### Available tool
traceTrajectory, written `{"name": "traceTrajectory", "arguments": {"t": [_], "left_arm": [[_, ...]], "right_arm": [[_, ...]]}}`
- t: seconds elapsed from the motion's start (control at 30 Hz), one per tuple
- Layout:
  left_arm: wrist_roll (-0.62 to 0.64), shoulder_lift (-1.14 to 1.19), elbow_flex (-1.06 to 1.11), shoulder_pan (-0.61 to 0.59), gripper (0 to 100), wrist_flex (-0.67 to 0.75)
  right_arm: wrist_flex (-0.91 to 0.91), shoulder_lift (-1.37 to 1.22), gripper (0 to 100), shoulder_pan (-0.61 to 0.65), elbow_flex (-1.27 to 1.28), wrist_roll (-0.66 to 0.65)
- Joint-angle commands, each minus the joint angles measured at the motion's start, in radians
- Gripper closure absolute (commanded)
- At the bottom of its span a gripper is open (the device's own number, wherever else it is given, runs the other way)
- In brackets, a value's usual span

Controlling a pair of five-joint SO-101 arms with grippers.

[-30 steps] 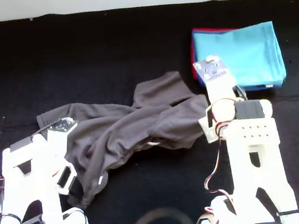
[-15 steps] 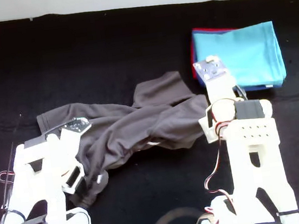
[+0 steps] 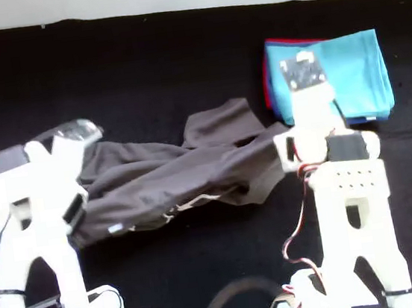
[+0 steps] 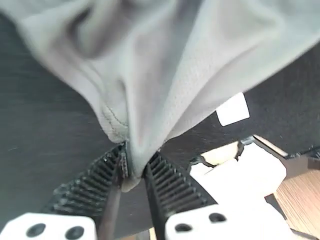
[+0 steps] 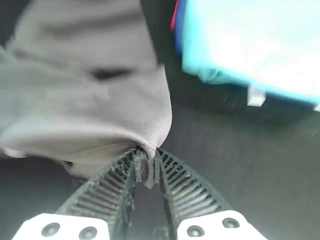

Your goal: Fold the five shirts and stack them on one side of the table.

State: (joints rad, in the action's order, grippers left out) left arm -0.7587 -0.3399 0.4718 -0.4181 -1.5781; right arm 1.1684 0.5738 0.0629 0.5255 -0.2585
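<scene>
Pinching the grey shirt at both ends, left fingers & right fingers were each clamped on a thin bit of hem, w/ the shirt strung across the bench beside the folded stack. Risk: so little cloth sat in each grip that any hard pull could slip an end out.

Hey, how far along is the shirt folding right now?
Done: a folded stack, turquoise shirt on top, blue shirt and red shirt beneath, sits far right on the table. In hand: the left pincer and right pincer are shut on the crumpled grey shirt. Left: folding and stacking it.
</scene>
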Motion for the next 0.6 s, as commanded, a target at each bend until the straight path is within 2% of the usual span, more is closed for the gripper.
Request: {"name": "traceTrajectory", "arguments": {"t": [0.0,0.13,0.27,0.47,0.57], "left_arm": [[0.002,-0.012,-0.196,-0.019,99,-0.055],[0.005,-0.008,-0.288,-0.024,99,-0.048],[0.002,-0.002,-0.222,-0.007,99,-0.037],[0.003,-0.002,0.036,0.001,99,0.209],[0.003,-0.002,0.168,0.001,94,0.334]], "right_arm": [[-0.015,-0.068,99.3,-0.001,-0.202,0.012],[0.090,-0.217,99.3,0.008,-0.447,0.017],[0.177,-0.335,99.3,0.015,-0.615,0.012],[0.194,-0.438,99.3,0.016,-0.636,0.014],[0.194,-0.450,99.3,0.036,-0.636,0.012]]}}
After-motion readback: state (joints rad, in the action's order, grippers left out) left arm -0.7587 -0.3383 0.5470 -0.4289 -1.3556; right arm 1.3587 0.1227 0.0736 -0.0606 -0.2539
